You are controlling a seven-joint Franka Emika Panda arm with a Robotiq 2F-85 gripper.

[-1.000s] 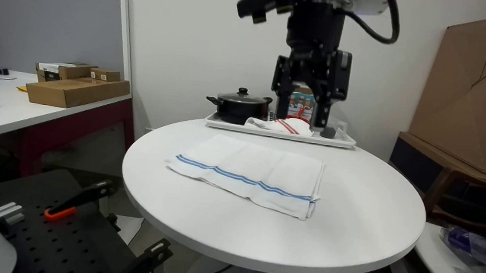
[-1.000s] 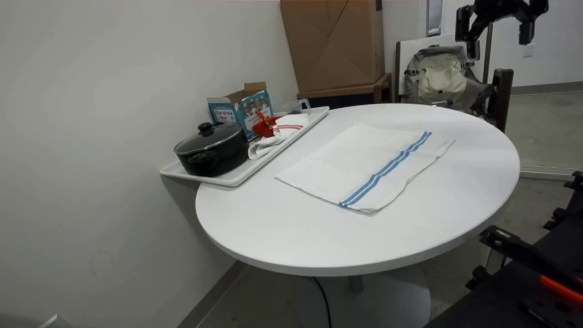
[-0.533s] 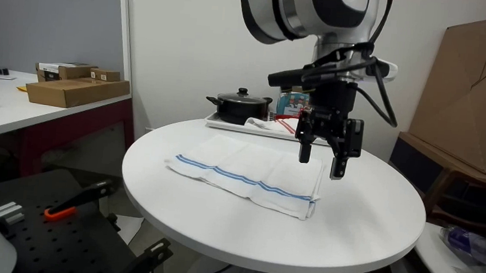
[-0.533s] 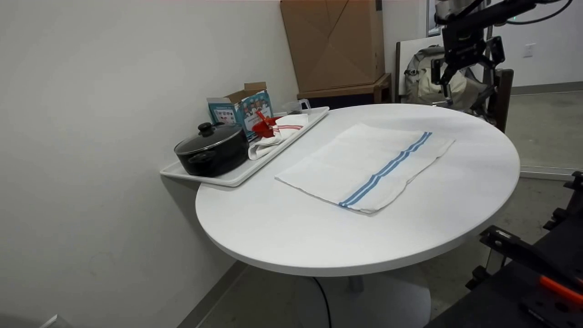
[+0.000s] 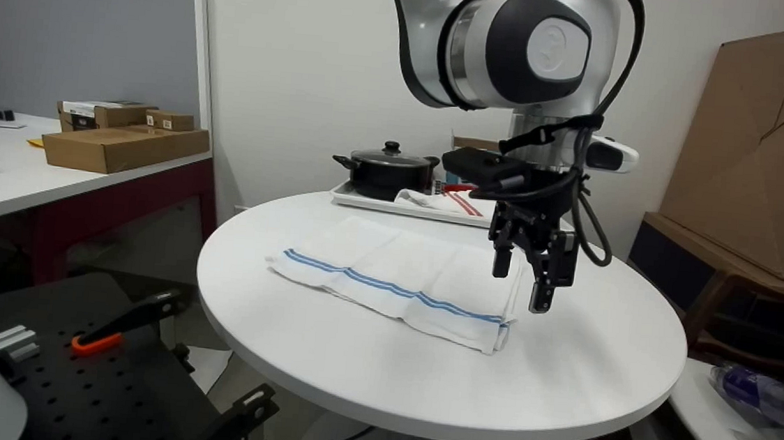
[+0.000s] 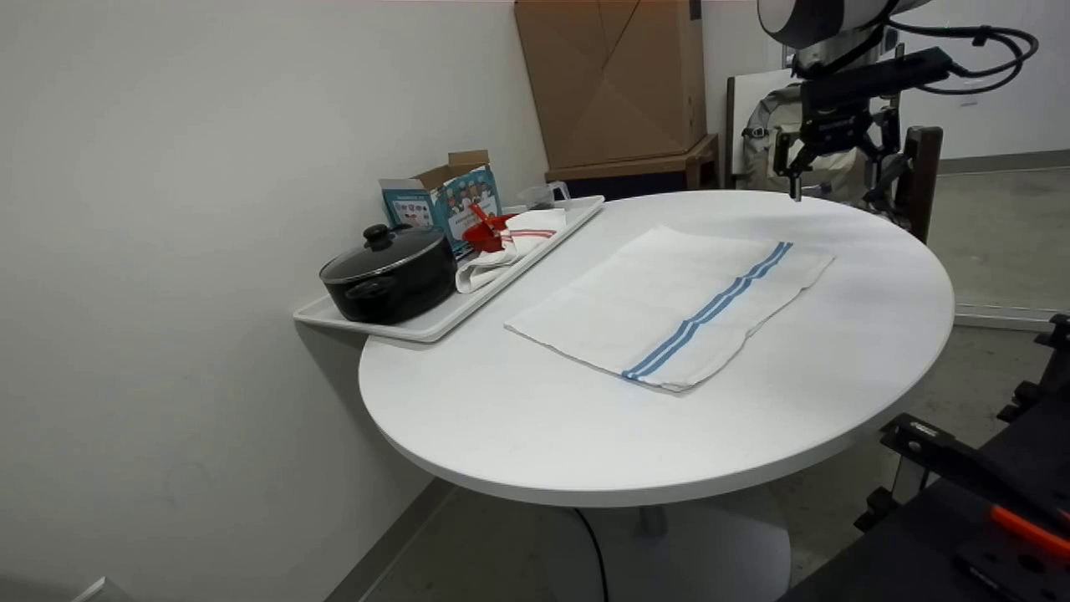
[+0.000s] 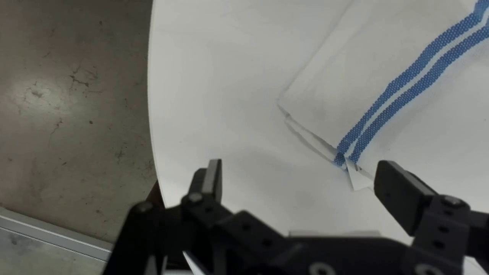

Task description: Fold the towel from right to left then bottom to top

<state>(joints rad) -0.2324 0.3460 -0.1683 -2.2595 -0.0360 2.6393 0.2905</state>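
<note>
Stretching lengthwise along its stripes: towel [image 5: 423,264]

Towel [image 6: 644,293]: was matt woven cloth.
Tabletop [image 6: 501,418]: looked smooth, with a soft sheen.
Gripper [image 5: 521,281]: looked mostly matt, metal or plastic unclear.
Pot lid [image 6: 376,261]: looked like glossy glass.
Tall box [image 6: 619,84]: was matt cardboard.
Floor [image 7: 76,126]: shone faintly.

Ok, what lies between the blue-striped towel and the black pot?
From the towel toward the pot: a strip of tabletop, then the white tray's rim, in both exterior views.
</note>
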